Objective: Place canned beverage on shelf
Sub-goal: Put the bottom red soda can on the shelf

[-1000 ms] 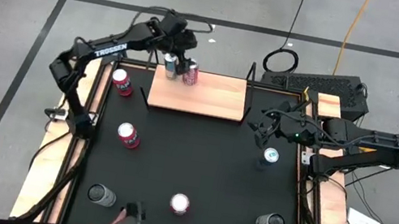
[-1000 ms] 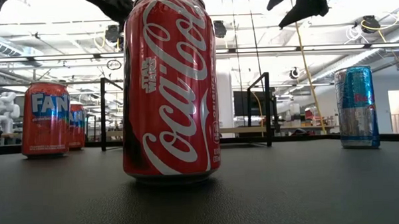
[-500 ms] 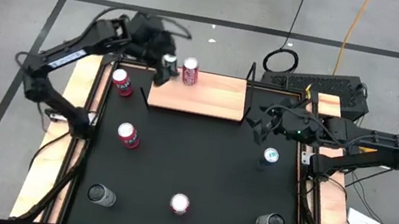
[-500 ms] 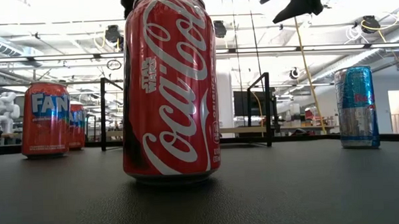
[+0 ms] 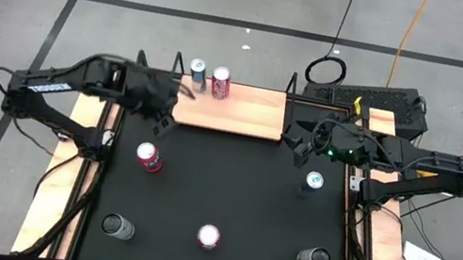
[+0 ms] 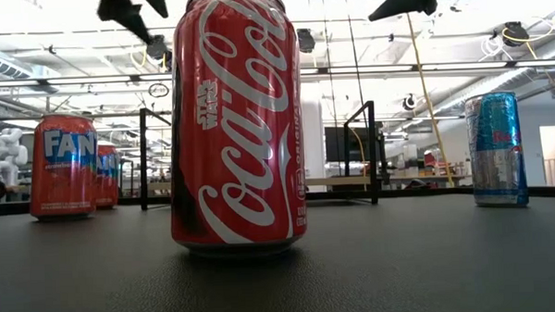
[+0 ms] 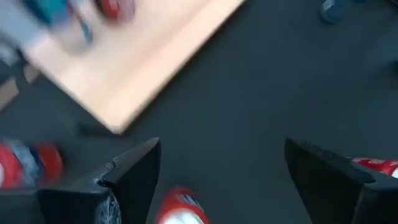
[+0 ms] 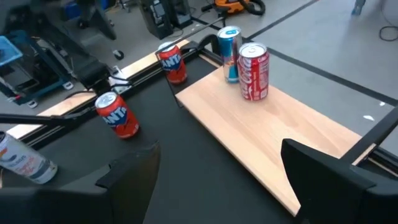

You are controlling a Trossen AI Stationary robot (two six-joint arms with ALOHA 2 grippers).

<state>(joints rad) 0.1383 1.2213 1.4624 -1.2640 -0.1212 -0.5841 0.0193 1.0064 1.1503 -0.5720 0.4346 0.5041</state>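
Observation:
The shelf [image 5: 235, 109], a light-wood board with thin black rods at its corners, lies at the far middle of the black table. A blue-silver can [image 5: 197, 71] and a red cola can [image 5: 220, 81] stand upright on its far left corner; both also show in the right wrist view [image 8: 229, 53] [image 8: 254, 70]. My left gripper [image 5: 164, 116] is open and empty, above the table just off the shelf's near left corner. My right gripper [image 5: 298, 144] is open and empty beside the shelf's right end, near a blue can [image 5: 313, 180].
A red can [image 5: 147, 157] stands at the table's left, and a red cola can [image 5: 209, 236] at the near middle. Silver cans [image 5: 114, 224] [image 5: 314, 258] stand at the near corners. Two orange-soda cans [image 8: 171, 62] [image 8: 118, 114] stand left of the shelf.
My left gripper has drawn away from the two cans on the shelf's far left corner, going toward the table's left edge and then toward the near edge, off the shelf. Both cans stay upright on the board.

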